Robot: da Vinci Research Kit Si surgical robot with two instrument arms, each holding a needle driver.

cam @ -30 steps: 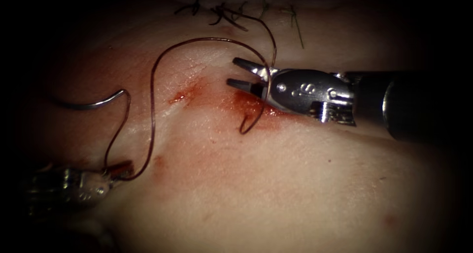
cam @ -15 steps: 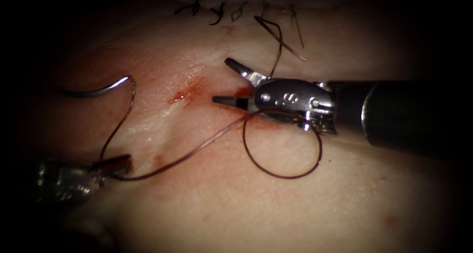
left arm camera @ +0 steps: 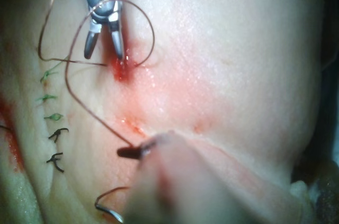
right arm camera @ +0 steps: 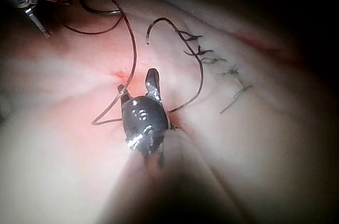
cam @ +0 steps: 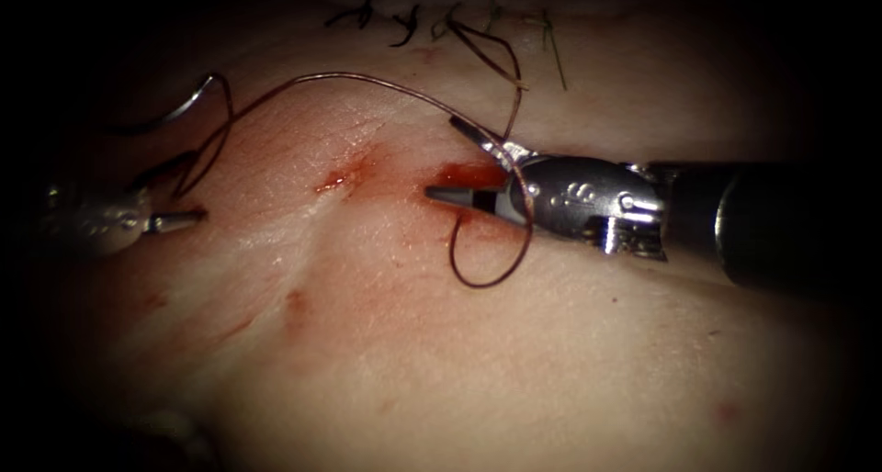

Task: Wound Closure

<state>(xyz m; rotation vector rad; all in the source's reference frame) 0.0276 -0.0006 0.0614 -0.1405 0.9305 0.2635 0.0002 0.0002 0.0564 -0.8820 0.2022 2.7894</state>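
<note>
- Tissue (cam: 478,343): pale pork belly under both of your tools, with a patch of red fluid (cam: 464,174) at its middle. That patch is the landmark for every entry below.
- Right tool (cam: 459,164): reaches the red fluid from the right. Its jaws stand apart, one tip resting at the patch and the other raised just above it. They hold nothing, though thread is wrapped round the tool behind the jaws.
- Left tool (cam: 175,220): well to the left of the red fluid. Its jaws stand open with the thread loose by them; the gap is clearest in the endoscope and right wrist views.
- Thread (cam: 367,79): dark brown. From your left tool it arches up and over toward the right tool, crosses that tool's body, then hangs in a small loop just below the red fluid.
- Needle (cam: 188,105): curved steel, well left of and above the red fluid, beyond your left tool. It is free of the tissue and held by neither tool; thread trails from its end.
- Cut ends of thread (cam: 404,22): short dark and greenish stubs in a row above the red fluid, along the closed part of the wound.
</note>
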